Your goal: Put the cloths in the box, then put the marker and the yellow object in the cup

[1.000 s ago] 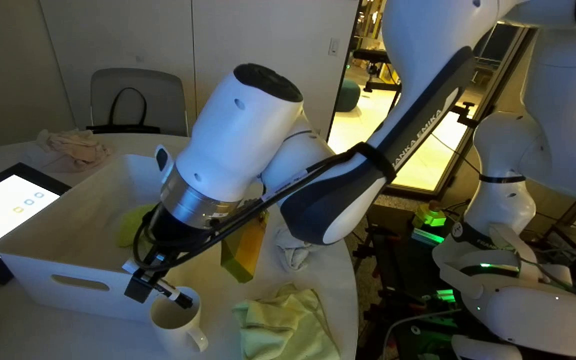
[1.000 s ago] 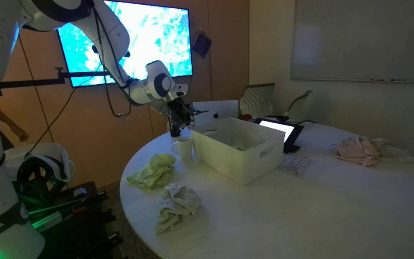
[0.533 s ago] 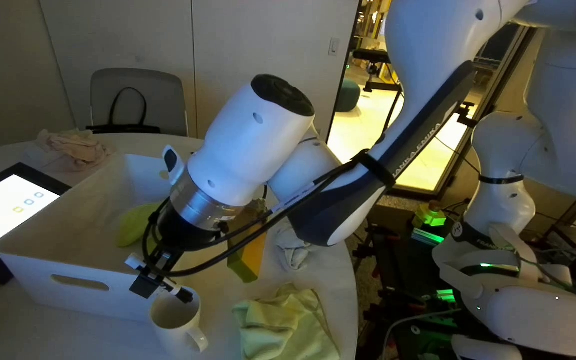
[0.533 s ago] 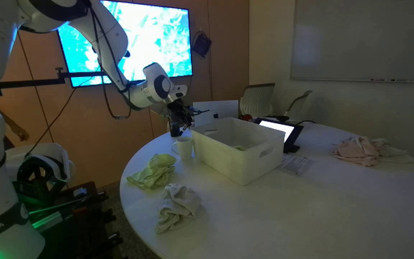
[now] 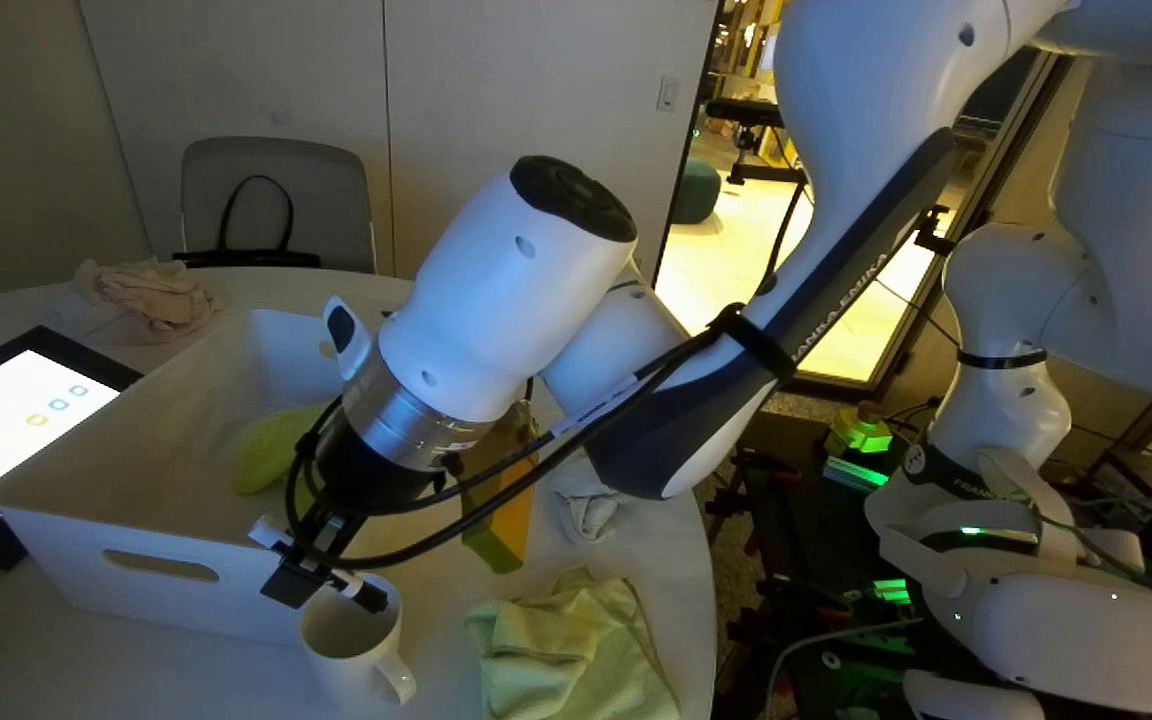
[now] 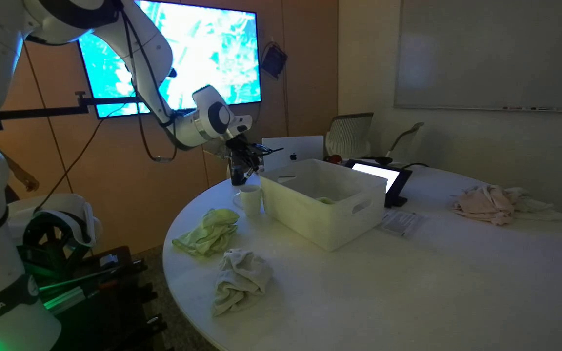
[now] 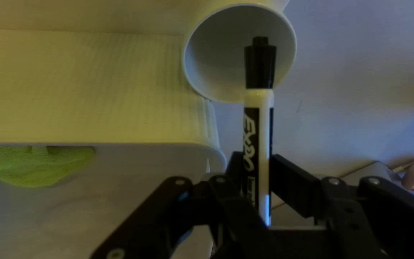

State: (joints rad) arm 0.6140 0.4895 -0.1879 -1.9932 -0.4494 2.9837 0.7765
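As our wrist view shows, the pincer (image 7: 256,163) clamps the pen (image 7: 259,99), its long axis aimed over the mug (image 7: 207,61). In an exterior view, the cap (image 5: 370,598) slants down there; in an exterior view, we see the mug (image 6: 250,201) below.

In an exterior view I catch just a sliver of the bright yellow-green cloth (image 6: 326,200) over the wall of the white plastic bin (image 6: 322,219). In an exterior view the left edge clips the lit display (image 5: 21,432) next to the bin, and the bottom edge the pale yellow-green cloth (image 5: 576,655) apart from it. Beside the bin's corner in the wrist view, the EXPO marker (image 7: 259,129) loses its lower end among dark, blurred parts of the gripper (image 7: 257,158).
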